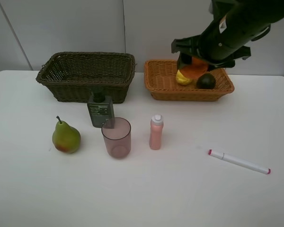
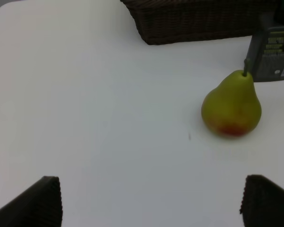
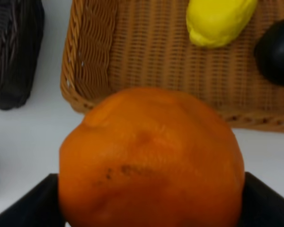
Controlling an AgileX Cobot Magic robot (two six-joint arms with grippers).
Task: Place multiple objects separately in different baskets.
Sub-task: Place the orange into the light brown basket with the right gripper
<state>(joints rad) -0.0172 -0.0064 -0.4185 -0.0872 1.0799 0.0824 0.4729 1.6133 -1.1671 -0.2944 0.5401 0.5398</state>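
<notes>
My right gripper is shut on the orange, holding it over the light tan basket. In the right wrist view the orange fills the space between the dark fingers. A lemon and a dark green round fruit lie in that basket. The pear stands on the table at the left. My left gripper is open, well above the bare table, short of the pear. It does not show in the exterior high view.
The dark wicker basket stands at the back left with nothing in it. In front of it are a dark green pump bottle, a pink cup and a small pink bottle. A white marker lies at the right front.
</notes>
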